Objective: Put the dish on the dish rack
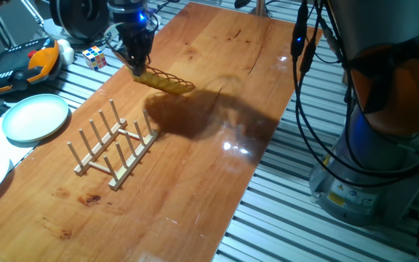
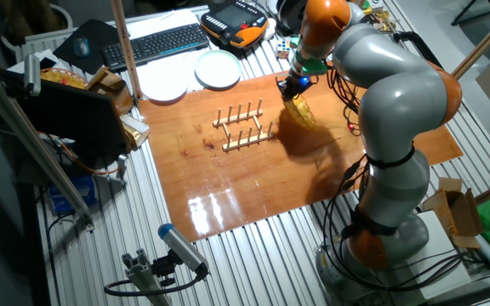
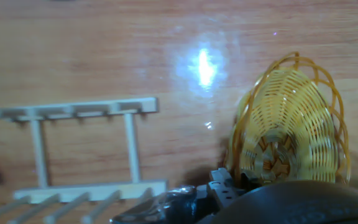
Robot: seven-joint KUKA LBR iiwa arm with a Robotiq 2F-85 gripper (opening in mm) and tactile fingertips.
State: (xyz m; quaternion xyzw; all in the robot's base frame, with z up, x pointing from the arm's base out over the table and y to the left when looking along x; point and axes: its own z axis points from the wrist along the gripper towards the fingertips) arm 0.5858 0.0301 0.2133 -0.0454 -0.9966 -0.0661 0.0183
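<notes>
Wooden table (image 1: 217, 87). Pale plate (image 1: 36, 117) off its 9 o'clock edge; second white plate (image 2: 162, 86) beside. Rubik's cube (image 1: 96, 57), orange-black pendant (image 1: 22, 65) at 11. Black keyboard (image 2: 156, 44). Cardboard box (image 2: 453, 212).

The arm reaches out from its base in a tall arch, grey links with orange joints, and bends down at the wrist so the hand (image 1: 138, 64) points steeply at the desk. A blue light glows on the wrist just above the hand. The fingers are closed on the rim of the dish (image 1: 167, 81), which juts out sideways and downward from the fingertips, held clear of the desk below the hand.
</notes>
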